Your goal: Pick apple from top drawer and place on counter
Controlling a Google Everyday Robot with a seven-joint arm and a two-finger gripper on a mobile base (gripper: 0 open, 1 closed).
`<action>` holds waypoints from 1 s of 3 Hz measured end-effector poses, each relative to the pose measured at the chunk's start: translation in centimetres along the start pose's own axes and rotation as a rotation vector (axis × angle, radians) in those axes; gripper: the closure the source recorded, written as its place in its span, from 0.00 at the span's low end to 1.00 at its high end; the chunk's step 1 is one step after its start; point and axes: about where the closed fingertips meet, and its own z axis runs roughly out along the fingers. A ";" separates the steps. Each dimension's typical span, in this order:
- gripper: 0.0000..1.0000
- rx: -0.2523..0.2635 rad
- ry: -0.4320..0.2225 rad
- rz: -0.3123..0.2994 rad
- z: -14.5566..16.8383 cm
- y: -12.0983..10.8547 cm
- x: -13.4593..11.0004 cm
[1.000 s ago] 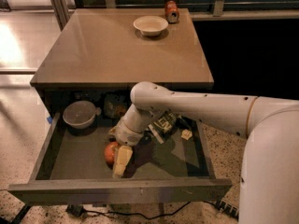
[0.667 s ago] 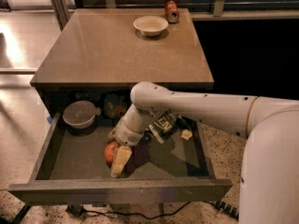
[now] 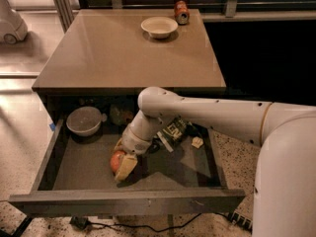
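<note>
The apple [image 3: 115, 160], red with orange-yellow patches, lies on the floor of the open top drawer [image 3: 123, 201], near its front middle. My gripper [image 3: 123, 166] reaches down into the drawer from the right and sits right at the apple, with its pale tip against the apple's right side. The apple rests on the drawer floor. The counter [image 3: 108, 53] is the flat grey-brown top of the cabinet, behind and above the drawer.
In the drawer are a grey bowl [image 3: 85, 120] at the back left, a dark snack bag [image 3: 173, 131] and a small pale item [image 3: 197, 142] to the right. On the counter stand a white bowl [image 3: 159, 26] and a red soda can [image 3: 181, 12] at the back.
</note>
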 end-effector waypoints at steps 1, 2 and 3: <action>1.00 0.000 0.000 0.000 0.0 0.0 0.0; 1.00 0.000 0.000 0.000 0.0 0.0 0.0; 1.00 0.003 -0.001 0.009 -0.2 0.0 0.0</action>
